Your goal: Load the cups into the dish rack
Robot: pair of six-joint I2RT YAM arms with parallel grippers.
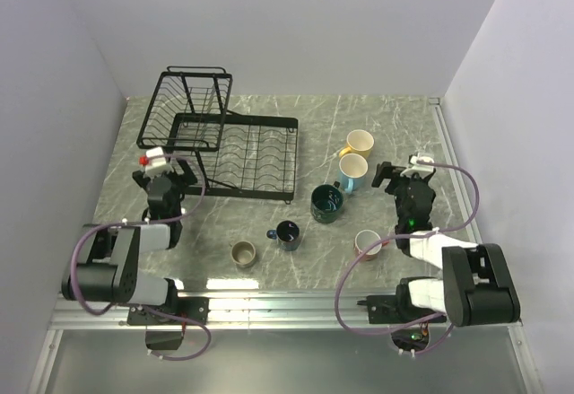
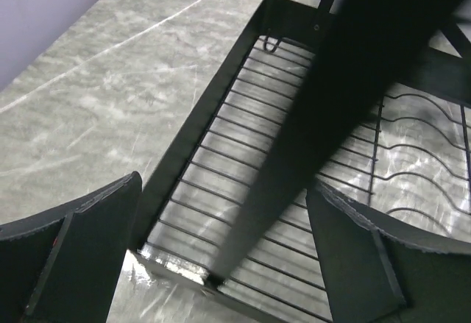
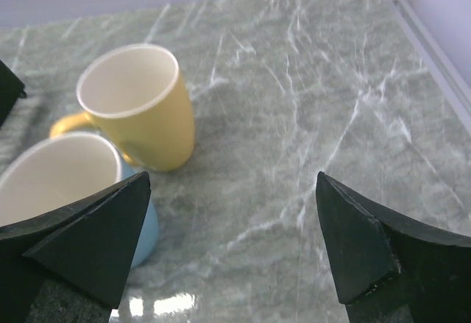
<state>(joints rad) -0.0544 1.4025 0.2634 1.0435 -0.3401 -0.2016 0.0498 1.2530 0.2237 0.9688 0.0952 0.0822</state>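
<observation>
Two robot arms reach away from the near edge of a grey marbled table. Closest to their bases, three cups stand on the table with their openings up. A small olive-brown cup is left of centre, and a small navy cup is just beyond it. A salmon-red cup with a white inside is close beside the right arm.

Further back sits the large dark teal cup, then the light blue cup. Right behind that, touching or nearly so, is the yellow cup.

The right fingers are spread wide and hold nothing. They hover just to the right of the light blue and yellow cups, angled toward them. The left fingers are spread just as wide and are also empty. They hang above the near left corner of the dish rack.

The rack is a black wire frame on the far left part of the table, with a flat slotted tray and a raised basket over its left end. No cup shows inside it in any view.

As far as can be judged, loading has not begun: all six cups are on the table and each has yet to be carried across to the rack. The right arm looks best placed to start with the light blue or yellow cup.
</observation>
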